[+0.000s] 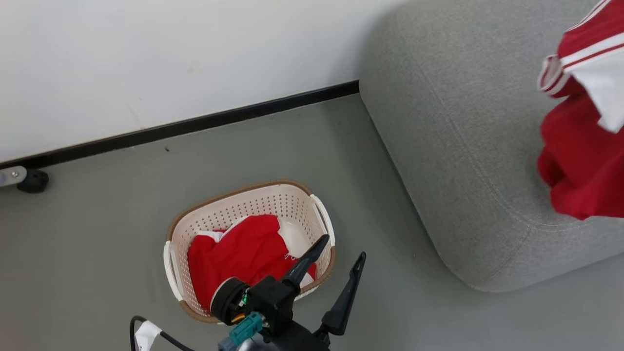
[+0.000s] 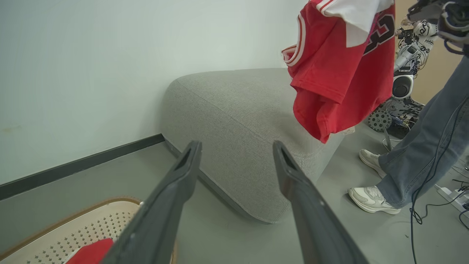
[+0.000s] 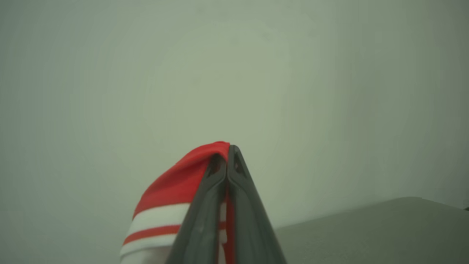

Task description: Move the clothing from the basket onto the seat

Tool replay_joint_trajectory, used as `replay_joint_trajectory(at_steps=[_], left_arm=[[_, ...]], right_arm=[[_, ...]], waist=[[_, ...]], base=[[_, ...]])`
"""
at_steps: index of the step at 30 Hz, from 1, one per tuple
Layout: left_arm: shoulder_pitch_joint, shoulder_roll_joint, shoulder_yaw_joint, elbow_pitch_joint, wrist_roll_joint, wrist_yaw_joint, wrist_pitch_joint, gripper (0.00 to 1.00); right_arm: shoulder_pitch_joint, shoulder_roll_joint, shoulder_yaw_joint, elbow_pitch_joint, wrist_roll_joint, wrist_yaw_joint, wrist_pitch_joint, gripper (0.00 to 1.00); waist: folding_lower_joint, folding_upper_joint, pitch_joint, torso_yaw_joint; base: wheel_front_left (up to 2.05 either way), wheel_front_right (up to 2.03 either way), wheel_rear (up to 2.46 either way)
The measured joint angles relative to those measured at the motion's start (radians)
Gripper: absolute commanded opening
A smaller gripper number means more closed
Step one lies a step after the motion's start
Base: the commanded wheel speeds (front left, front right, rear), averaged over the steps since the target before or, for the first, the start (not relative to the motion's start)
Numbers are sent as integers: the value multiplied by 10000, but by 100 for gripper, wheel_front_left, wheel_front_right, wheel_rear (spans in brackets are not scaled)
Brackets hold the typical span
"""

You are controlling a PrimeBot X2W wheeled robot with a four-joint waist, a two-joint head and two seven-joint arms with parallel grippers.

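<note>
A red jersey [image 1: 582, 146] with white trim and black lettering hangs in the air over the grey seat [image 1: 453, 136], also seen as the jersey [image 2: 340, 69] above the seat [image 2: 242, 121]. My right gripper [image 3: 228, 150] is shut on the jersey's red fabric [image 3: 176, 190], pointing toward the pale wall. Another red garment [image 1: 239, 256] lies inside the cream basket [image 1: 178, 229] on the floor. My left gripper [image 1: 343, 248] is open and empty, hovering over the basket's right rim. Its two fingers [image 2: 172, 190] point toward the seat.
A person's legs in jeans and white shoes [image 2: 372, 200] stand right of the seat, beside cables and a robot base [image 2: 401, 88]. A black baseboard [image 1: 195, 124] runs along the white wall. A caster wheel [image 1: 33, 181] sits at far left.
</note>
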Motion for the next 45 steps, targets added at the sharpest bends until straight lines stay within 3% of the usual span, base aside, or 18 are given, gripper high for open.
replay_joint_trajectory(at_steps=[16,26,39,45], left_arm=[[-423,606,153,-608,366,-2,616,100],[-419,1348,719,-913,428,198,909,100],[-419,2194,1250,-1147,585,374,1126,100],[-419,2274,1237,-1461,671,376,1246,100]], right_arm=[[-2651,-368,-1055,1714,539,-88,0,0],[-4259,-589,-1476,2897,715,-75,0,0],[-5093,-648,-1954,4385,694,-73,0,0],[-5108,-1375,-2449,4918,570,-69,-2,0]], waist=[[1,1,1948,553],[2,1,3390,681],[1,1,4639,354],[-1,0,4867,74]], base=[[0,0,0],[0,0,0],[0,0,0],[0,0,0]])
